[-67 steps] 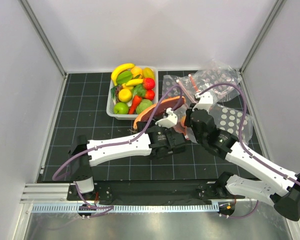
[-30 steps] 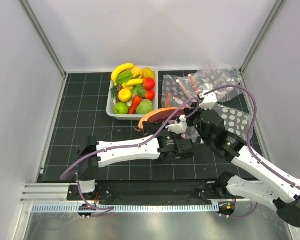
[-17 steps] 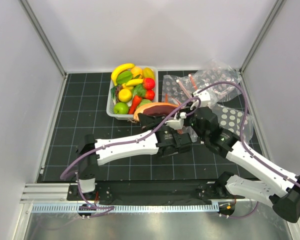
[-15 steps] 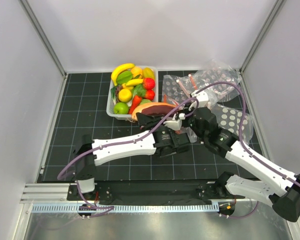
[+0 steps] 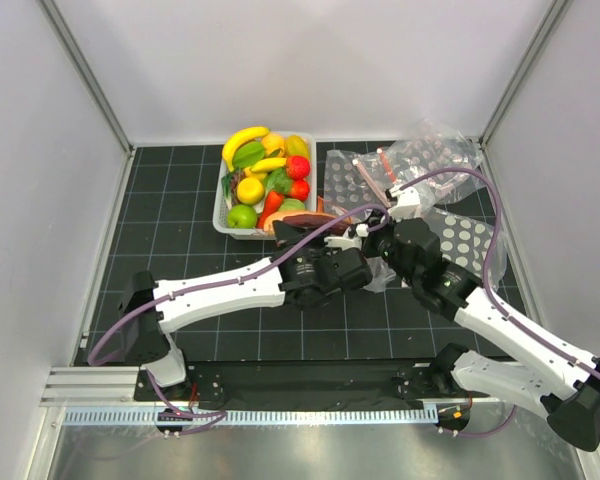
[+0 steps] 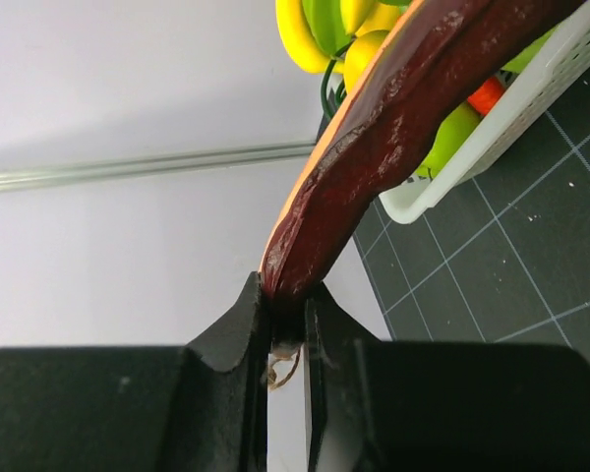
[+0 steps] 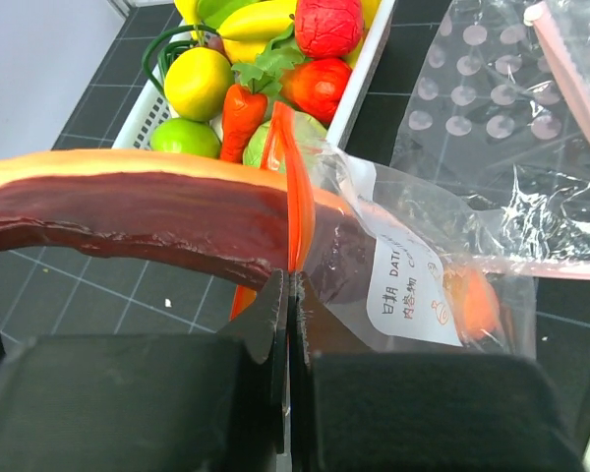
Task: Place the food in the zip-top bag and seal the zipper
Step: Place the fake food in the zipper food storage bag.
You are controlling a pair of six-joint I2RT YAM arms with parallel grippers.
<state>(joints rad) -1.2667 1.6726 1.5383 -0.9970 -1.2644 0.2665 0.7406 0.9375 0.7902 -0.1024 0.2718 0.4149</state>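
The food in play is a brown-purple oblong (image 6: 393, 128) with an orange edge. My left gripper (image 6: 285, 295) is shut on one tip of it. Its other end (image 7: 128, 211) passes through the mouth of the zip-top bag (image 7: 413, 265), a clear bag with a white label. My right gripper (image 7: 288, 285) is shut on the orange-red zipper (image 7: 293, 187) at that mouth and holds it up. An orange piece (image 7: 472, 300) lies deeper inside the bag. More food, bananas (image 5: 245, 138), a strawberry (image 7: 326, 25) and green pieces, fills the white tub (image 5: 220, 210).
The white tub stands at the back centre, just beyond both grippers. Other clear dotted bags (image 5: 430, 155) (image 5: 470, 240) lie crumpled at the back right and under the right arm. Enclosure walls close in on the left, back and right.
The left arm has swung its elbow leftward and carried the oblong back toward the tub. The right gripper stays shut on the bag's mouth and has barely moved.
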